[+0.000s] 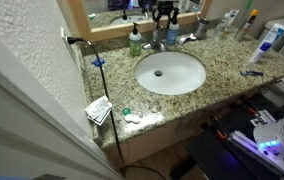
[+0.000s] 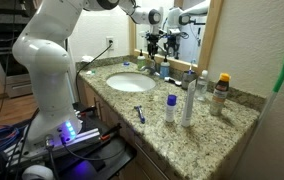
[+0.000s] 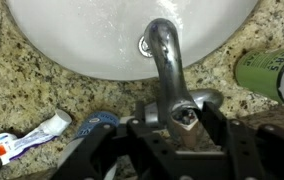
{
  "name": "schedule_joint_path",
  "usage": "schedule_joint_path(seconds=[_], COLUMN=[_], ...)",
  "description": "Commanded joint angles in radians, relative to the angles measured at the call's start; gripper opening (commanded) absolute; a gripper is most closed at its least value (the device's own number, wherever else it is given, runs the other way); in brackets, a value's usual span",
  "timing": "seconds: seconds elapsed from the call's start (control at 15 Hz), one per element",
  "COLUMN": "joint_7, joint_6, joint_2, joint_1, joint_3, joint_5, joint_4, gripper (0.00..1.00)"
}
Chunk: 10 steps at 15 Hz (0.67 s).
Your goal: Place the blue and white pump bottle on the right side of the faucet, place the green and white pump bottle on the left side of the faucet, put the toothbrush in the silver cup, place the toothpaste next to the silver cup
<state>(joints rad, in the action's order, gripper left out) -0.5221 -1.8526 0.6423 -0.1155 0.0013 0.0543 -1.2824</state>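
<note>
My gripper (image 3: 175, 125) hangs low over the back of the chrome faucet (image 3: 162, 55), its fingers spread to either side of the faucet's upright neck with nothing held. It also shows in both exterior views (image 1: 164, 17) (image 2: 154, 42). The green and white pump bottle (image 1: 134, 40) stands by the faucet (image 1: 159, 42), at the right edge of the wrist view (image 3: 274, 75). The blue and white pump bottle (image 1: 172, 37) stands on the faucet's other side, partly hidden by a finger (image 3: 95, 123). The toothpaste (image 3: 27, 140) lies beyond it. I cannot make out the silver cup or the toothbrush.
The white basin (image 1: 170, 72) is set in a speckled granite counter (image 1: 227, 85). Tall white-and-blue bottles (image 2: 187, 95) and a brown bottle (image 2: 220, 90) stand at one end, with a blue handled item (image 2: 140, 112) near the front edge. A small box (image 1: 100, 108) sits at the other end. A mirror is close behind the gripper.
</note>
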Motion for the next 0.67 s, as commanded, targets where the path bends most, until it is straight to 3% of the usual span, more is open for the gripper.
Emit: schedule_joint_path(seconds=[0.0,0.27,0.6], joint_7=[0.002,0.002,0.039], joint_6=[0.008,0.011,0.075], joint_2=[0.008,0.005,0.003], joint_1=[-0.009,-0.013,-0.007], joint_3=[-0.011,-0.01,-0.007], joint_5=[0.008,0.018,0.021], joint_4=[0.003,0.009,-0.008], gripper=[0.31,0.05,0.08])
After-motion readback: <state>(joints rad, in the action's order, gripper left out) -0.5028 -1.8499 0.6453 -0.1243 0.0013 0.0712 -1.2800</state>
